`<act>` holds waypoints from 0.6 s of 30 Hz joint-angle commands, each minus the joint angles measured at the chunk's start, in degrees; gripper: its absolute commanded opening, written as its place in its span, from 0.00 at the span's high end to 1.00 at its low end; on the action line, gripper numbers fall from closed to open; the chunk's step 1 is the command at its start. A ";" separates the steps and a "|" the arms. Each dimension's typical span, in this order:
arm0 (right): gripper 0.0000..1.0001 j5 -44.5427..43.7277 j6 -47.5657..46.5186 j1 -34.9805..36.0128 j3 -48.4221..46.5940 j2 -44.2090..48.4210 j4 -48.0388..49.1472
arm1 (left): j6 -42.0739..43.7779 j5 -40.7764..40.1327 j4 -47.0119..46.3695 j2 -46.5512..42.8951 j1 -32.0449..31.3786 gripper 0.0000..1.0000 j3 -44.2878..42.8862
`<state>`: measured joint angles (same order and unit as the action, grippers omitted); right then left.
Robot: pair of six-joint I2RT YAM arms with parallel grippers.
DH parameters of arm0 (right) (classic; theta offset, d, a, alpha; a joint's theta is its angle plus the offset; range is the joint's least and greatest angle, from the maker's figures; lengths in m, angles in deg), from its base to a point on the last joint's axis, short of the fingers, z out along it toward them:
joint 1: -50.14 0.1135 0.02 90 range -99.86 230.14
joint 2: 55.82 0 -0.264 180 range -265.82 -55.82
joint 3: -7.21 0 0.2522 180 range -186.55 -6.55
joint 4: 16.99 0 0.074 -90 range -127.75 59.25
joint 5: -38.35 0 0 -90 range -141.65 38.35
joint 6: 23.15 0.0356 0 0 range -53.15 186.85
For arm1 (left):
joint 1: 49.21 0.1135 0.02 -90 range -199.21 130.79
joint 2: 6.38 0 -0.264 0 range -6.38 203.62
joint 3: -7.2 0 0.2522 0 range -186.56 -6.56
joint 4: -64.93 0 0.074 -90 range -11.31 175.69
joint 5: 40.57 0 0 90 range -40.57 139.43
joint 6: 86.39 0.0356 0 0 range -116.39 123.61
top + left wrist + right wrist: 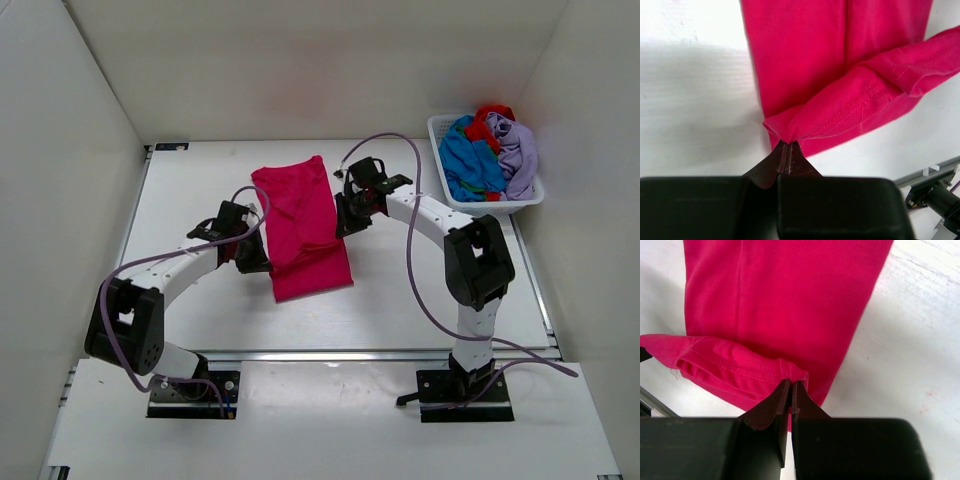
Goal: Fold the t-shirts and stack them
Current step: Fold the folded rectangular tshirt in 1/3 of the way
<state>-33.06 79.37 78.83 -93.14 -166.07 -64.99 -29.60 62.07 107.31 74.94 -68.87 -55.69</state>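
One magenta-pink t-shirt [300,225] lies in the middle of the table [190,200], laid out as a long narrow strip between your two arms. Both claws are closed on it. The left claw [788,151] pinches a corner of a stitched, doubled edge, and the right claw [791,390] pinches the opposite corner of that same edge. The edge is raised above the flat part of the shirt beneath it. By my judgement the step in hand is the crosswise fold of this first shirt. Your next move calls for carrying both corners together, level and at an even pace, so that the raised edge lands square on the flat panel. Release only once the cloth lies down without a twist. Uneven travel between the arms would likely skew the fold. Count of items: one white slatted basket [437,125] at the far right corner of the table, and three shirt colours visible in it, blue [468,160], red [492,115] and lavender [520,155]. Whether more lie hidden below them cannot be told. No folded stack is yet in evidence.
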 commanded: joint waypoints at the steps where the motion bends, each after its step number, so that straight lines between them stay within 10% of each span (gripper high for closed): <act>1: 1.00 0.39 -1.17 -1.00 -2.36 -1.10 1.02 | 1.57 1.24 -3.65 1.21 1.46 1.00 -1.41; 18: 1.00 2.32 -2.41 -3.55 -8.68 -7.95 0.84 | 0.16 2.83 -10.43 9.65 3.22 1.00 -4.75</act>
<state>-31.40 78.16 75.81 -98.80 -173.53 -65.21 -29.47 63.84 98.94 84.45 -66.55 -57.76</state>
